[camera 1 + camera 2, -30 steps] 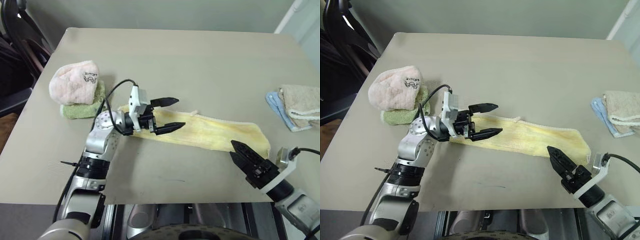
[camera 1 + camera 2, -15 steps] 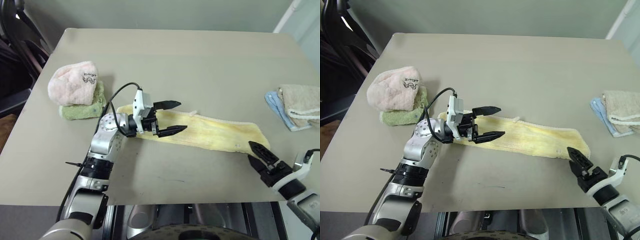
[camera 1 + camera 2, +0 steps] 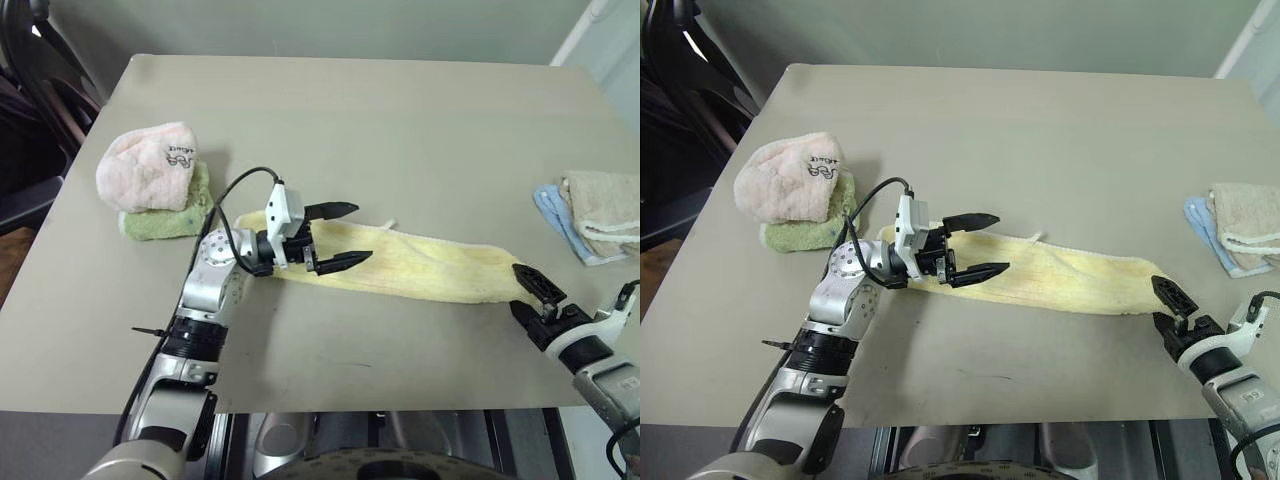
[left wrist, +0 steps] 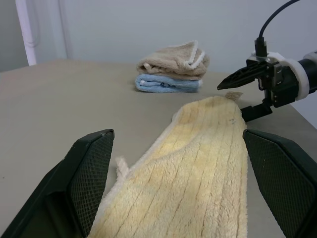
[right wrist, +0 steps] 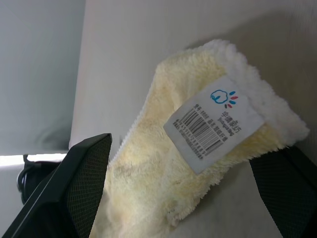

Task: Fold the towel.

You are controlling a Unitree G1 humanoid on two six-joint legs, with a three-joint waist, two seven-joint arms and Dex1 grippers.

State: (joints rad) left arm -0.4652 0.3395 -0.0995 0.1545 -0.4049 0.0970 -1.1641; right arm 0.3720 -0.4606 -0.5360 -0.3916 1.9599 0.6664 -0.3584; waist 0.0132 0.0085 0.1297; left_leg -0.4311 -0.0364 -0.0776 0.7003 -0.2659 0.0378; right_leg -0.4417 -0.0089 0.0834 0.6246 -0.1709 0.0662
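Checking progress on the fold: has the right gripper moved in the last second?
Yes. The right gripper, open, has swung rightward, from over the near edge of the pale yellow fluffy terry towel to just off its right end, toward the table's right edge.

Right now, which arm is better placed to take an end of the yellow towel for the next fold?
Right, probably. The right gripper, open, sits just off the towel's end; the left gripper, open, hovers over the other end.

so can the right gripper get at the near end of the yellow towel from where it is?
Probably yes. The right gripper is open and sits right at the towel's end, nothing between them; the beige and blue towels lie well off to the side.
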